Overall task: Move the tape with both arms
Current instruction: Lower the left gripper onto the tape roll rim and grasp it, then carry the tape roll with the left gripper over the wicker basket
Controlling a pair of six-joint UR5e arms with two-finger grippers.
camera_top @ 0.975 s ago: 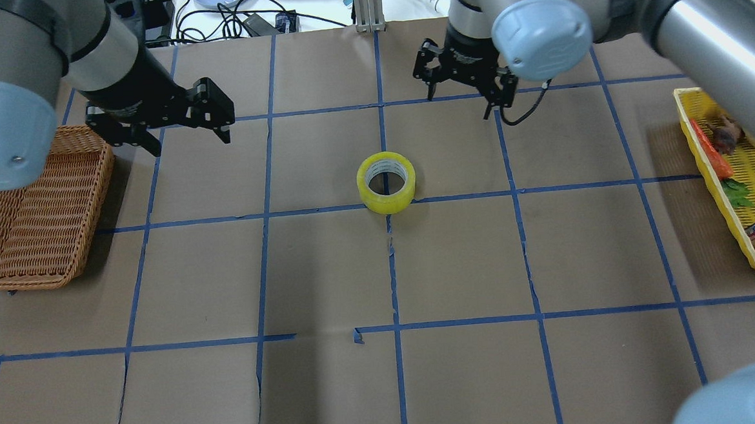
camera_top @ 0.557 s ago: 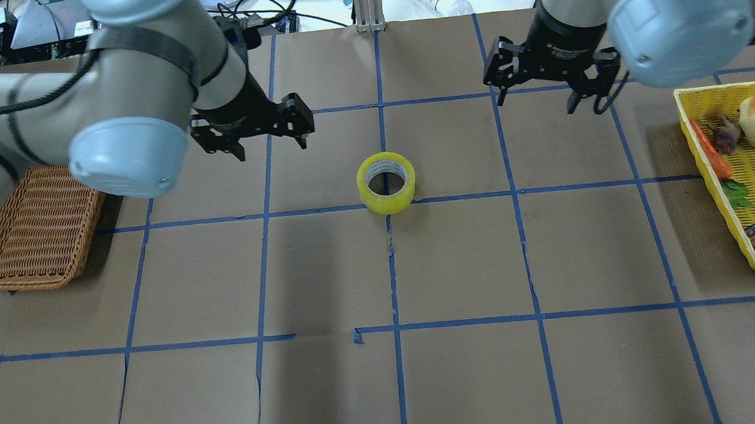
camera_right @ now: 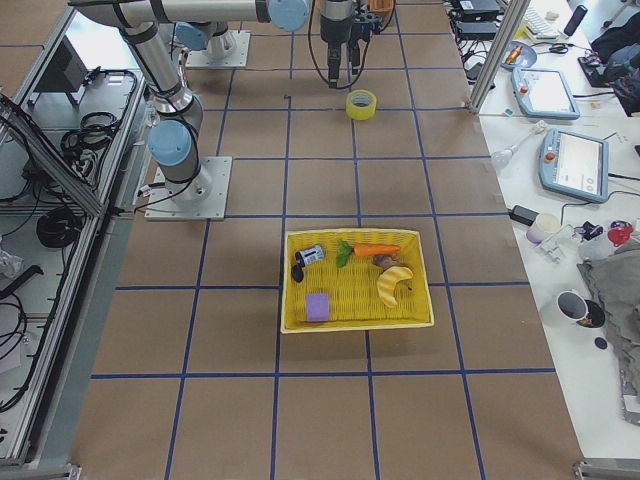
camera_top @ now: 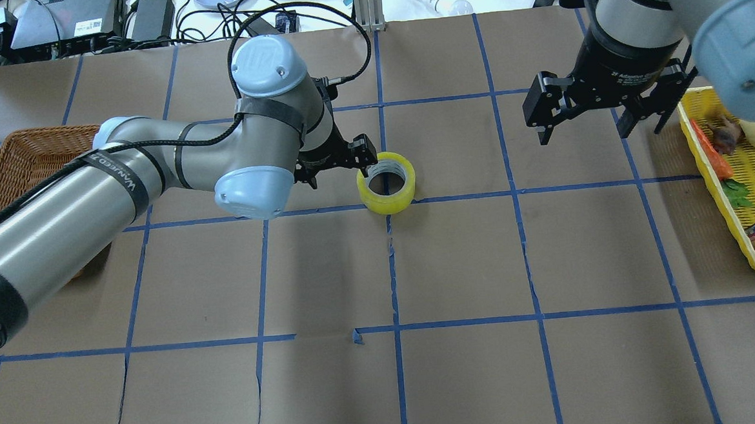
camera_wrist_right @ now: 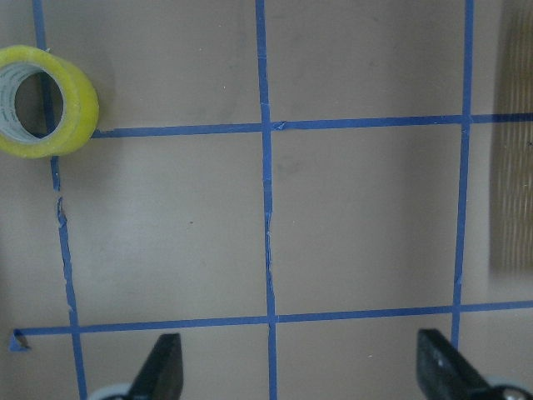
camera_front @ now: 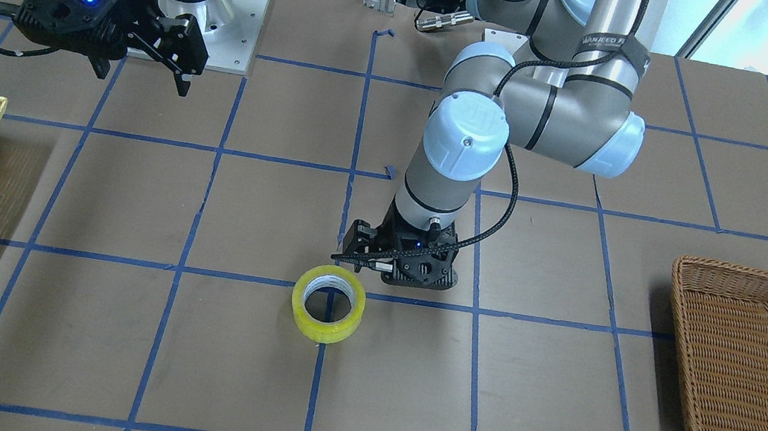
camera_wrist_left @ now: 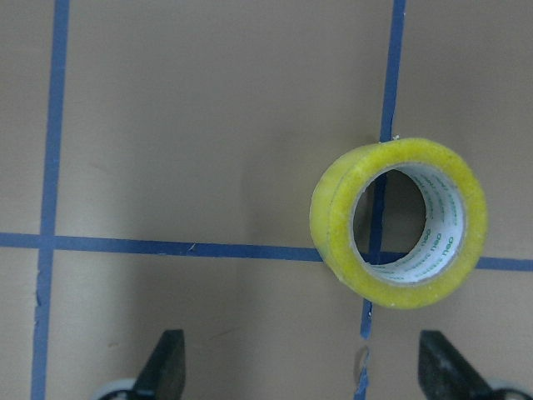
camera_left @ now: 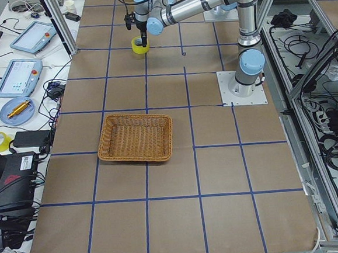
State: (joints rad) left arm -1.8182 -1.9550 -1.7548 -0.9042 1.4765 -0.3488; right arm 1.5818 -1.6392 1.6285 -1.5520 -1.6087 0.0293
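The tape (camera_top: 386,182) is a translucent yellow roll that lies flat on a blue grid crossing at mid-table, also seen from the front (camera_front: 328,304). My left gripper (camera_top: 336,167) is open and empty, still well above the roll and to its side. In the left wrist view the tape (camera_wrist_left: 400,221) lies ahead and right of the open fingers (camera_wrist_left: 162,371). My right gripper (camera_top: 596,123) is open and empty, held high to the tape's right. The right wrist view has the tape (camera_wrist_right: 46,102) at its top left corner.
A brown wicker basket (camera_top: 32,152) sits at the table's left, partly under my left arm, and shows in full from the front (camera_front: 737,269). A yellow tray (camera_top: 724,201) at the right edge holds a carrot, a banana, a can and other items.
My left arm swung from the basket side toward the tape and came lower, still well above it. My right gripper moved right, toward the yellow tray. Both grippers stayed open; the tape did not move.
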